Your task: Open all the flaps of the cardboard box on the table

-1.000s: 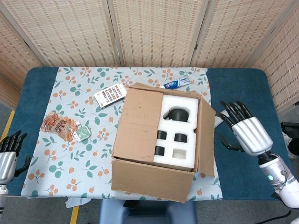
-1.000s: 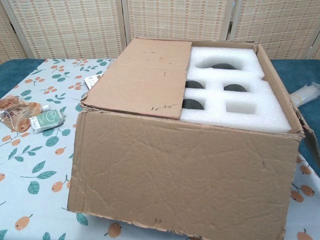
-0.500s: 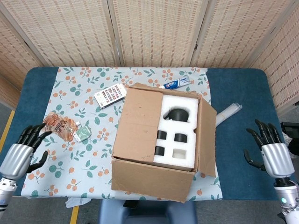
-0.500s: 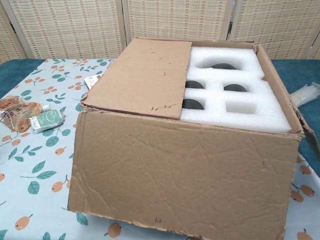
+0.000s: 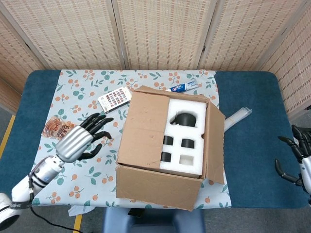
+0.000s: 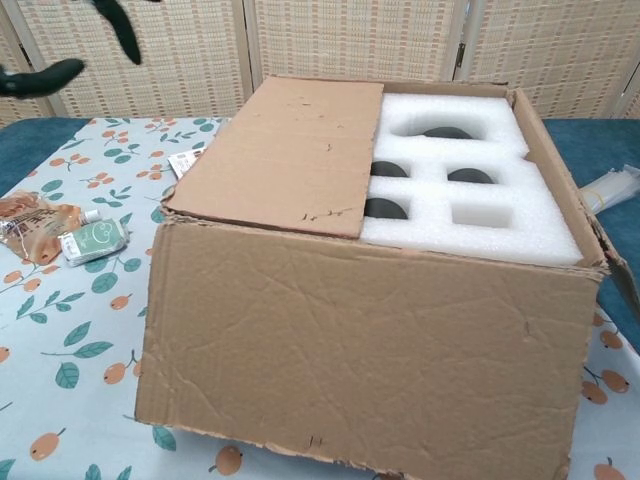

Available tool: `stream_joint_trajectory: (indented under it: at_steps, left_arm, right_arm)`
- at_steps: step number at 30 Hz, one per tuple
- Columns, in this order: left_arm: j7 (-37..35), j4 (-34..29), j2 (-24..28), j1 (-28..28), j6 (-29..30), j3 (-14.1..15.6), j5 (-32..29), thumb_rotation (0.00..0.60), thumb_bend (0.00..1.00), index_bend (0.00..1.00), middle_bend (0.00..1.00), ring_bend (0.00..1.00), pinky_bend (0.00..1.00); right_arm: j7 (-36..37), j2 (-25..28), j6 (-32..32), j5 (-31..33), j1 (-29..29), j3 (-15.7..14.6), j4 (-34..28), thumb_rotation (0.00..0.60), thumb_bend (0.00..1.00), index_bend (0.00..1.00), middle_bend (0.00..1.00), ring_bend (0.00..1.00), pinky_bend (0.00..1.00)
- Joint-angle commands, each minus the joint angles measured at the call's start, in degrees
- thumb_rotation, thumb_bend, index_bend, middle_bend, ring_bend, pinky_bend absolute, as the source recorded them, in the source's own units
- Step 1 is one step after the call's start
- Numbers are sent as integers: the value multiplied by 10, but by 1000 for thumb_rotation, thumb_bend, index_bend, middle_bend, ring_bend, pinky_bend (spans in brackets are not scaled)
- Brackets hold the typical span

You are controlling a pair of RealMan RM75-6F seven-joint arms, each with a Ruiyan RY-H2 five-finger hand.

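The cardboard box (image 5: 160,187) stands mid-table, also filling the chest view (image 6: 360,350). Its left flap (image 5: 143,128) lies folded flat over the left half of the top (image 6: 285,150). The right flap (image 5: 215,141) hangs down outside the right wall. White foam (image 5: 187,141) with dark round items in its cut-outs shows in the uncovered half (image 6: 470,190). My left hand (image 5: 82,138) hovers open, fingers spread, left of the box and apart from it; its fingertips (image 6: 45,75) show at the chest view's top left. My right hand (image 5: 302,160) is open at the far right edge.
On the floral cloth (image 5: 82,184) left of the box lie a snack packet (image 5: 57,130), a small green pouch (image 6: 92,240) and a card of colour swatches (image 5: 114,99). A toothpaste tube (image 5: 183,87) lies behind the box, a clear tube (image 5: 237,118) to its right.
My left hand has risen from the front-left table edge and moved right toward the box's left side. My right hand has drawn back to the far right edge of view.
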Motion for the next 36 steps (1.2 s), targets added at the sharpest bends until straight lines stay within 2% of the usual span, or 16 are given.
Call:
stream_joint_trajectory:
  at_steps: [1,5,13,26,36]
  left_arm:
    - [18,4,-44,-68,-72,-34,-39,600,717,439,108,8,0]
    - [18,27,-87,-130,-139,-53,-87,600,791,455,108,2,0]
    - [-5,107,-175,-217,-191,-65,-108,600,839,467,108,0,0]
    - [-82,267,-276,-294,-188,-43,-76,600,854,504,108,0,0]
    - [-29,321,-319,-316,-170,-31,-82,600,885,548,108,0,0]
  right_arm:
    - [76,9,38,-2,-23,16,33,341,531,223,0,0,0]
    - [133,8,53,10,-37,29,64,339,531,227,0,0,0]
    - [232,11,33,55,-52,54,107,340,531,231,0,0,0]
    - [281,13,-7,65,-56,69,132,338,531,235,0,0,0]
    - [294,14,-18,71,-64,78,138,339,531,235,0,0,0]
